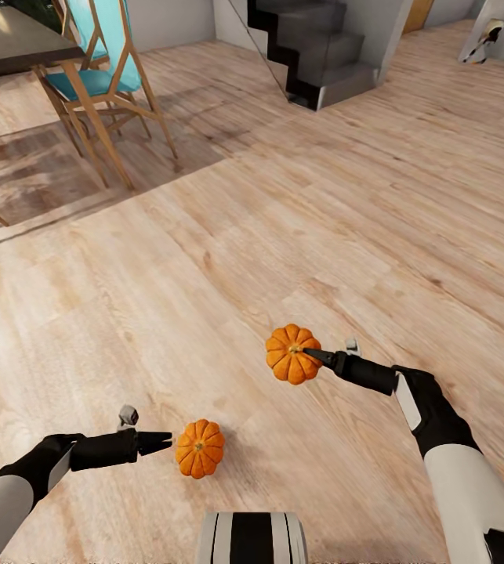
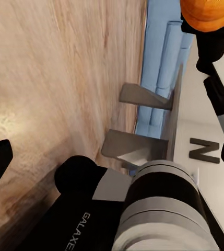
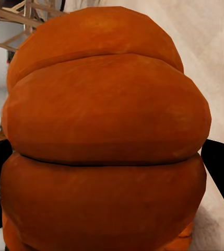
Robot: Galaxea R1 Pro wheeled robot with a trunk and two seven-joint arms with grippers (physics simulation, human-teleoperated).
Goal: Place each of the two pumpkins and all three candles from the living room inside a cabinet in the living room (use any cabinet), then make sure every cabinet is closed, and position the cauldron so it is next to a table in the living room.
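Right tool (image 1: pixel 311 353) clamps one pumpkin (image 1: pixel 291 353); left tool (image 1: pixel 167 442), open, beside the other pumpkin (image 1: pixel 200 448).

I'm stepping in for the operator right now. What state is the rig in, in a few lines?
Right gripper: shut on a pumpkin, held above the wood floor.
Left gripper: fingertips at the second pumpkin; nothing gripped.
Dining table and chairs ahead on the left.
Done: nothing stowed yet.
Left: both pumpkins, three candles, closing cabinets, cauldron by a table.

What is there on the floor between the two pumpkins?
Nothing: in the head view only bare wooden floor separates the pumpkin by the left tool from the pumpkin at the right tool.
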